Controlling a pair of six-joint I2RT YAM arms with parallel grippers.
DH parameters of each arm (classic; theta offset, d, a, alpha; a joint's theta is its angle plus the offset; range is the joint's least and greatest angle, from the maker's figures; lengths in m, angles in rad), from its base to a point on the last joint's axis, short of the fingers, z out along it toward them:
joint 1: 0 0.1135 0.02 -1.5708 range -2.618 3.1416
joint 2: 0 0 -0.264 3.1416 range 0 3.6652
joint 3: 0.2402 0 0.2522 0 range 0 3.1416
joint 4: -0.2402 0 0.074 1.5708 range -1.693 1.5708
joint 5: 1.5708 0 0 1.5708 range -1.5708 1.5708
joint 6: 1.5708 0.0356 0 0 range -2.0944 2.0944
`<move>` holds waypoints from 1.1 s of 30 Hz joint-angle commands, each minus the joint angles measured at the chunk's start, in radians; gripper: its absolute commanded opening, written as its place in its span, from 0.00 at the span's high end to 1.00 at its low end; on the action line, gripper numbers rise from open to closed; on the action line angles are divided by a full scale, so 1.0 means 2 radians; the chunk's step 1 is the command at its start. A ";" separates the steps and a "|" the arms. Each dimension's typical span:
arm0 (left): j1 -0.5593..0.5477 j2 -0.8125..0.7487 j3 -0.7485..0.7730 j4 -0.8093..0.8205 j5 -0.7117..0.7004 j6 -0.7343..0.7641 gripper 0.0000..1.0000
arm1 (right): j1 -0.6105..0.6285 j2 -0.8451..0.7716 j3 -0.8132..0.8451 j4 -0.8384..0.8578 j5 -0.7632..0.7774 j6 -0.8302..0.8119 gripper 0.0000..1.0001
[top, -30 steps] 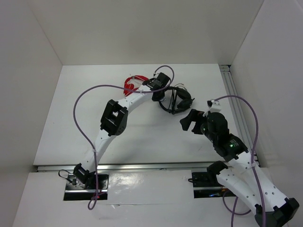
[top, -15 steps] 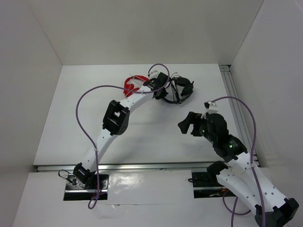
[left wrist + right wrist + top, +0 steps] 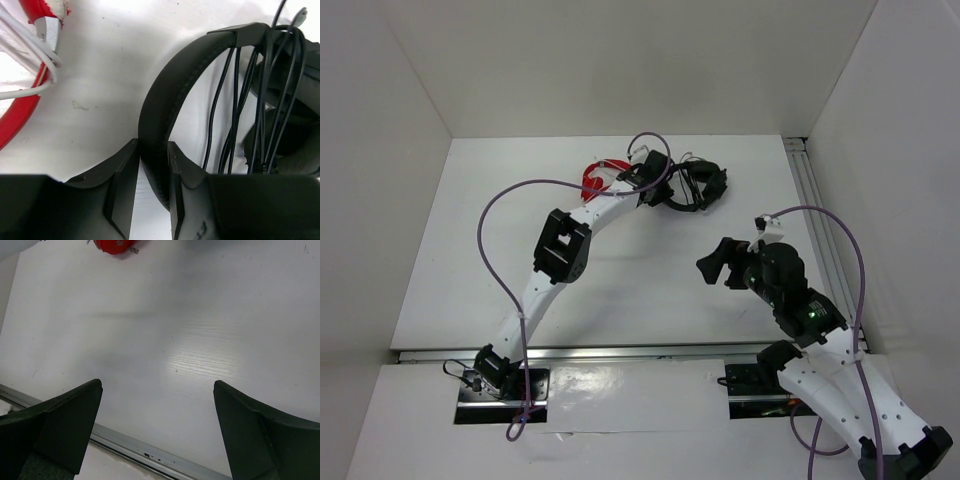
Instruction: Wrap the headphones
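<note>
The black headphones lie near the back of the table, their thin dark cable wound in several turns around the headband and earcups. My left gripper is partly open around the headband, which passes between its two fingers in the left wrist view. My right gripper is open and empty over bare table, to the front right of the headphones; its fingers stand wide apart with nothing between them.
Red headphones with a white cable lie just left of the left gripper. A red earcup shows at the top of the right wrist view. White walls surround the table; a metal rail runs along the right edge.
My left gripper has carried the black headphones back, toward the rear wall. My right gripper has drawn back slightly, staying open.
</note>
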 commanded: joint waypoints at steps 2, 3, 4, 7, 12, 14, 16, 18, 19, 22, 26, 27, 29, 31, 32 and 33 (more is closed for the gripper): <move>-0.002 -0.025 -0.016 0.018 0.027 0.001 0.60 | 0.003 -0.012 -0.006 0.008 -0.004 -0.008 0.00; -0.002 -0.033 -0.024 0.018 0.031 0.001 0.60 | 0.003 -0.012 -0.006 0.013 -0.004 -0.008 0.00; -0.002 -0.047 -0.039 0.024 0.031 0.001 0.60 | 0.003 -0.012 -0.006 0.013 -0.004 -0.008 0.00; -0.012 -0.092 -0.087 0.045 0.018 0.005 0.50 | 0.003 -0.012 -0.006 0.013 -0.004 -0.013 0.00; -0.017 -0.123 -0.125 0.073 0.011 0.010 0.00 | 0.003 -0.025 -0.010 0.017 -0.013 -0.013 0.00; -0.017 -0.123 -0.115 0.069 0.012 0.022 0.00 | 0.003 -0.032 -0.010 0.022 -0.018 -0.017 0.00; -0.022 -0.138 -0.121 0.064 0.012 0.022 0.00 | 0.003 -0.032 -0.015 0.022 -0.025 -0.017 0.00; -0.032 -0.183 -0.141 0.064 0.002 0.040 0.00 | 0.003 -0.037 -0.015 0.031 -0.037 -0.022 0.00; -0.046 -0.205 -0.174 0.070 -0.005 0.048 0.00 | 0.003 -0.037 -0.015 0.031 -0.037 -0.027 0.00; -0.097 -0.316 -0.259 0.050 -0.093 0.101 0.00 | 0.003 -0.037 -0.015 0.036 -0.042 -0.031 0.00; -0.146 -0.486 -0.409 -0.042 -0.218 0.082 0.00 | 0.003 -0.042 0.015 0.016 -0.036 -0.031 0.00; -0.150 -0.526 -0.446 -0.061 -0.218 0.071 0.00 | 0.003 -0.042 0.031 -0.012 -0.036 -0.031 0.00; -0.160 -0.653 -0.549 -0.090 -0.222 0.049 0.00 | 0.003 -0.049 0.085 -0.040 -0.031 -0.024 0.00; -0.166 -0.743 -0.629 -0.126 -0.228 0.048 0.00 | 0.003 -0.055 0.123 -0.086 -0.017 -0.019 0.00; -0.166 -0.786 -0.645 -0.146 -0.223 0.048 0.00 | 0.003 -0.055 0.169 -0.109 -0.006 -0.019 0.00; -0.166 -0.828 -0.657 -0.168 -0.215 0.048 0.00 | 0.003 -0.042 0.193 -0.133 0.004 -0.024 0.00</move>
